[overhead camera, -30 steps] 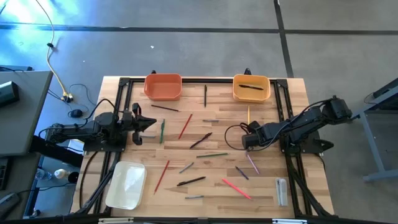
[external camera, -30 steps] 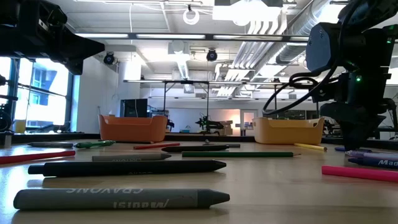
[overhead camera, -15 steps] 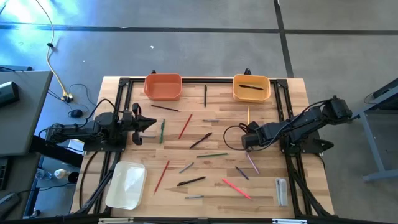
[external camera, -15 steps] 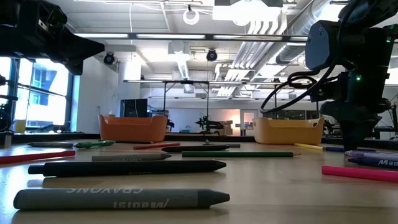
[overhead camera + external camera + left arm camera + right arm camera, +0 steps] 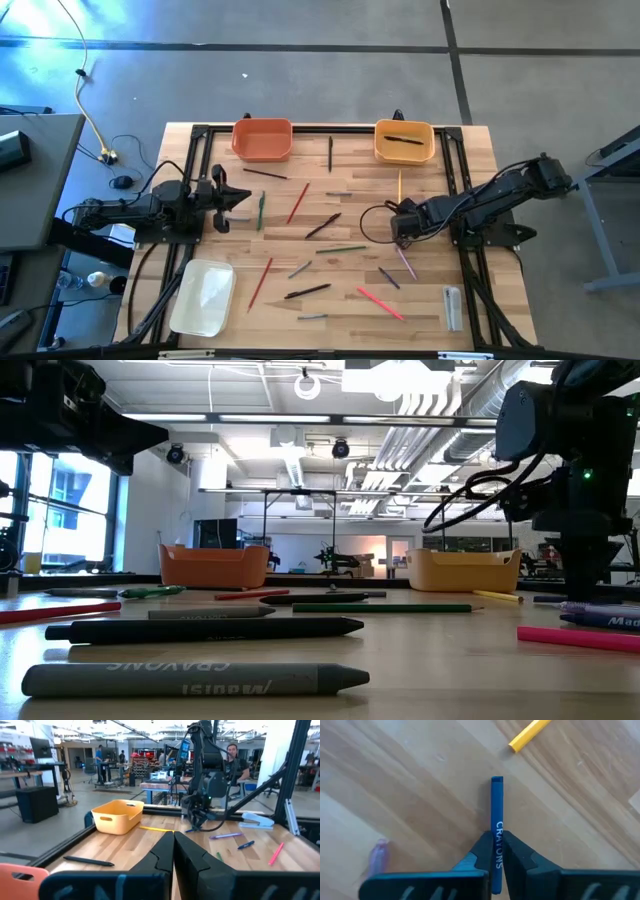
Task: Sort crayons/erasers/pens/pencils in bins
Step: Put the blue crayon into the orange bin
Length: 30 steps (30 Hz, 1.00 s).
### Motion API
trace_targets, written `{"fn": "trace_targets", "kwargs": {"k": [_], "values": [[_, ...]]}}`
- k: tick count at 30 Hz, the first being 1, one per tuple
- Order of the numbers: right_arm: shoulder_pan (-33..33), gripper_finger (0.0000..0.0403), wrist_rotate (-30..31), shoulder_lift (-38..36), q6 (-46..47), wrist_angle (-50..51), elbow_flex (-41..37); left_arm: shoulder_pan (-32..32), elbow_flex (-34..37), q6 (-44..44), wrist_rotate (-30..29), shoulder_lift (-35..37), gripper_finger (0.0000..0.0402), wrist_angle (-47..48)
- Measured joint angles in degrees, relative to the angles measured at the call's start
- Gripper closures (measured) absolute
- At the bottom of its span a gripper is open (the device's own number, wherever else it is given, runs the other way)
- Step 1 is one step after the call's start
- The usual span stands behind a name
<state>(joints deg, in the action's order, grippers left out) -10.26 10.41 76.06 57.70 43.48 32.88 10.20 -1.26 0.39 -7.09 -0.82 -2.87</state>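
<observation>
I see a blue wax crayon lettered in white, on the pale striped wooden table; a yellow pencil tip beside it; an orange plastic bin, a yellow-orange plastic bin, a white plastic bin; a grey crayon.

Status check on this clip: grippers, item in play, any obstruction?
Right gripper shut on blue crayon, low at table. Left gripper shut, empty, parked left side. Yellow pencil close by, not touching.

Blue crayon clamped between right gripper fingers, flat on wood; yellow pencil tip just ahead, apart.
</observation>
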Motion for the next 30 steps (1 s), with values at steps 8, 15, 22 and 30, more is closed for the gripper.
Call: {"fn": "trace_targets", "kwargs": {"k": [8,15,22,30], "values": [[-0.1,0.0393,0.2,-5.3,-2.8,0.0,0.0,0.0,0.0,-3.0,1.6,0.0,0.0401,0.0],[-1.2,0.0393,0.9,-11.5,-4.0,3.2,0.0,0.0,0.0,-3.2,2.5,0.0,0.0401,0.0],[-1.2,0.0393,2.8,-16.1,-8.7,-0.2,0.0,0.0,0.0,-3.4,2.5,0.0,0.0401,0.0],[-1.2,0.0393,3.6,-16.4,-19.9,-14.6,0.0,-0.1,0.0,-3.4,3.4,0.0,0.0401,0.1]]}}
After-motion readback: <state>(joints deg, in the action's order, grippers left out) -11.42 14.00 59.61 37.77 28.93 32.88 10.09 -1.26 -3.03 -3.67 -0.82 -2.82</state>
